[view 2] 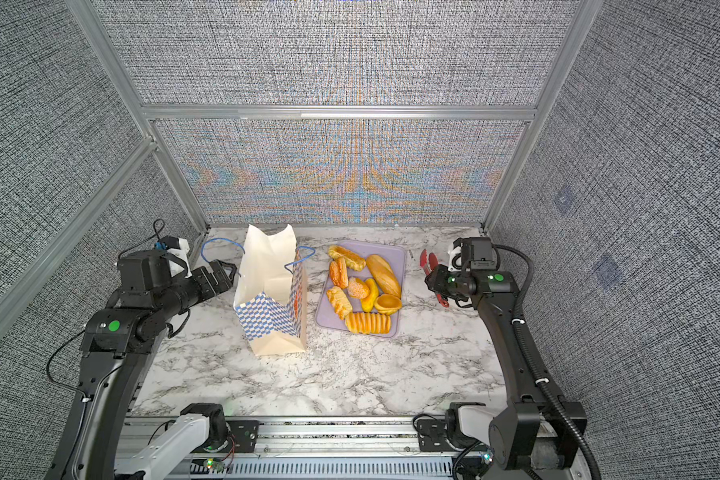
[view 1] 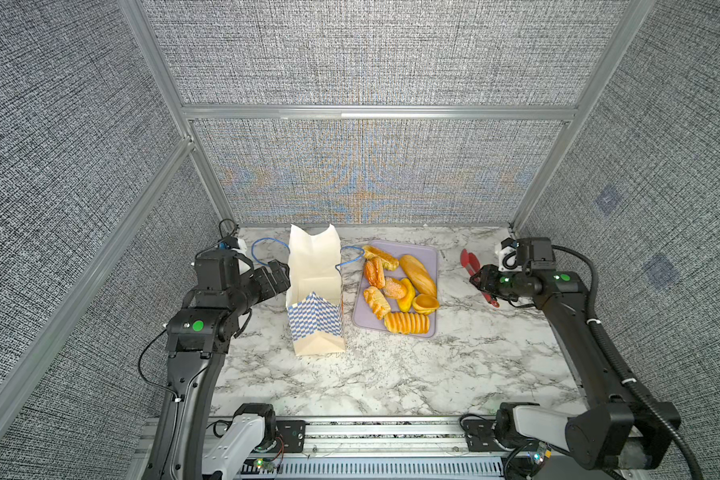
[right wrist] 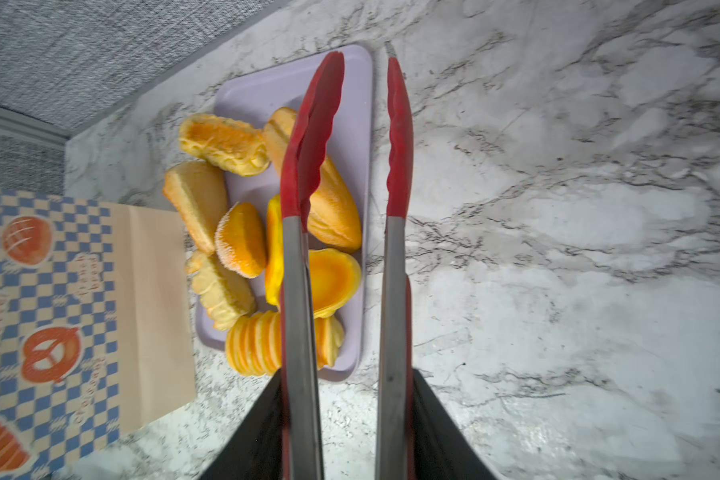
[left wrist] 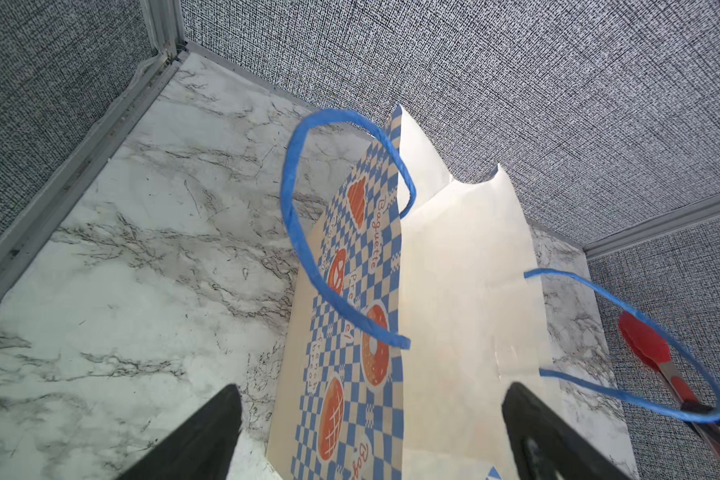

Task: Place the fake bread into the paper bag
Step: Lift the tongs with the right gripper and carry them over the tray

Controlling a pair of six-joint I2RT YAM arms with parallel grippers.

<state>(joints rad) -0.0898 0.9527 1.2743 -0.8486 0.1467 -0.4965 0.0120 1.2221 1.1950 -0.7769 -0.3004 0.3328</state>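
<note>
Glossy golden-yellow fake bread (view 1: 393,287) is seen piled on the flat lavender tray (view 1: 429,255), just beside the tall cream blue-checkered paper bag (view 1: 314,291), which is stood open on the marble counter (view 1: 391,374). Beside the bag, the left hand (view 1: 280,275) is held spread wide. Red-tipped metal tongs (right wrist: 398,145) are clamped in the right hand (right wrist: 346,384).

The paper bag (view 1: 316,322) stands upright and open-mouthed, left of centre. It is cream with a blue-and-white checkered band, orange pastry prints and blue cord handles splayed outward. Just to its right, the glossy golden fake bread (view 1: 400,286) lies clustered on a lavender tray (view 1: 430,252): a long loaf (view 1: 417,275) on the right, a ribbed roll (view 1: 407,323) nearest and a tart shell (view 1: 425,303) between them.
</note>
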